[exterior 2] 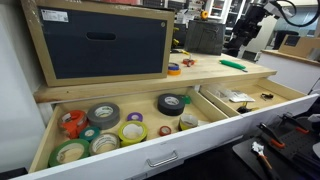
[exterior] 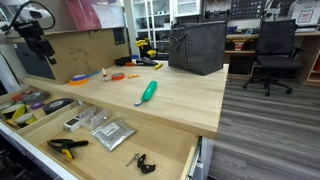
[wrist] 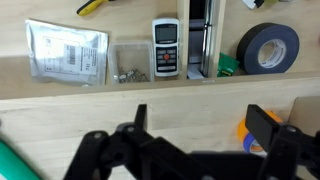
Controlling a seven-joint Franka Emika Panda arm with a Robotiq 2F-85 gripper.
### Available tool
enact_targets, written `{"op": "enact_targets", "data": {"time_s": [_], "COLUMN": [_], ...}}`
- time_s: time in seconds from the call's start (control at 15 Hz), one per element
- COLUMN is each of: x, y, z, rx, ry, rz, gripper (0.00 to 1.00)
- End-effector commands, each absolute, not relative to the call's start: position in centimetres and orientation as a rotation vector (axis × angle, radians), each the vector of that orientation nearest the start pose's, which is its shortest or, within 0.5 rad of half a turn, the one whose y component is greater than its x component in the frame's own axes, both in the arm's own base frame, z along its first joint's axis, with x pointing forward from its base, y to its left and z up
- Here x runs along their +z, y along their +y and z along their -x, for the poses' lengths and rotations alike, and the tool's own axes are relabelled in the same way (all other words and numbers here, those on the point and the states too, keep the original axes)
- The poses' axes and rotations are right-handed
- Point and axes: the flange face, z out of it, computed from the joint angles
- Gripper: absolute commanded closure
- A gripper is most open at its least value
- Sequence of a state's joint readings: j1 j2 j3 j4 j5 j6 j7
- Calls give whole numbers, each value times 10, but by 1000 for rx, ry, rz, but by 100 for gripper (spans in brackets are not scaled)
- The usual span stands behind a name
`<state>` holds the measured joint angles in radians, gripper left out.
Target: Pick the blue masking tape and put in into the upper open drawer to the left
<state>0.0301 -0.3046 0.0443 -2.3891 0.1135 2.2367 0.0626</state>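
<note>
The blue masking tape [wrist: 256, 136] is a small blue ring lying on an orange roll on the light-wood benchtop. In the wrist view my right finger partly hides it. It also shows in both exterior views [exterior: 103, 72] [exterior 2: 174, 69]. My gripper [wrist: 200, 125] is open and empty. It hangs above the benchtop with the tape just inside its right finger. In an exterior view the gripper [exterior: 42, 45] is high over the bench's far left end. The upper open drawer [exterior: 14, 99] [exterior 2: 45, 135] holds dark and coloured tape rolls.
A green-handled tool [exterior: 147, 92] and a flat orange tool [exterior: 80, 77] lie on the benchtop. The right drawer [exterior: 178, 160] holds a silver packet [wrist: 66, 50], a digital gauge [wrist: 165, 47] and a yellow-black clamp [exterior: 66, 147]. A black tape roll [wrist: 266, 47] lies beyond the bench edge. A dark box [exterior: 197, 46] stands at the back.
</note>
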Motion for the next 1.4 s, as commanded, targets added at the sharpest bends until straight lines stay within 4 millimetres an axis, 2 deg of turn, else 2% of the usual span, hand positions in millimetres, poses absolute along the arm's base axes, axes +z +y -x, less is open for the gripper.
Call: {"op": "enact_targets", "data": {"time_s": [0.0, 0.27, 0.53, 1.33], "x": [441, 423, 404, 357], "y": [51, 58, 74, 157], "z": [-505, -541, -571, -669], "rx": [-186, -136, -96, -58], "ry": [148, 222, 222, -3], "rz": [3064, 3070, 3051, 3074], "gripper": [0, 0, 0, 0]}}
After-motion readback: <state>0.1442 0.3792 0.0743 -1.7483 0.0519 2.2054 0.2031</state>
